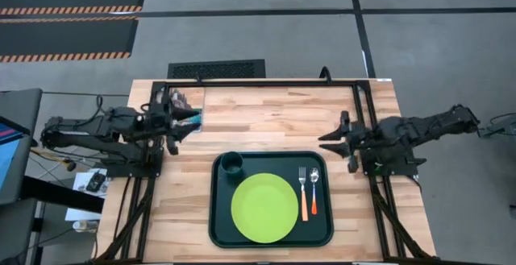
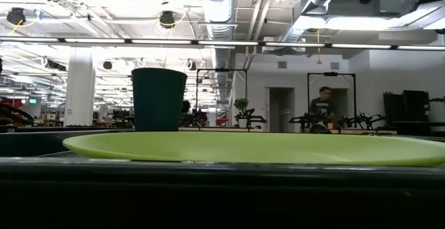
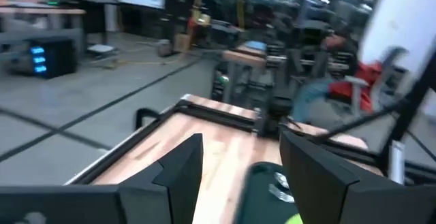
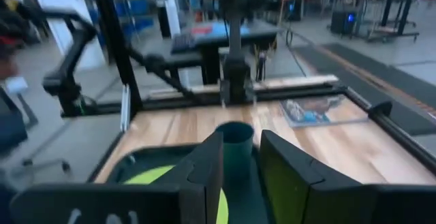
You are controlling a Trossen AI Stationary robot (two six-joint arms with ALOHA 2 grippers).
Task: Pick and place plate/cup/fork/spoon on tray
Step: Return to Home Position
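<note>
Tray (image 1: 218, 217) holds all, booklet (image 1: 193, 102) partly hidden

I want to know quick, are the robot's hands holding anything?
Left gripper: open, holding nothing, above the table's left side.
Right gripper: open, holding nothing, beside the tray.

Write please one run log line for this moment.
tray: plate, cup, fork, spoon | left claw: open, empty | right claw: open, empty
</note>
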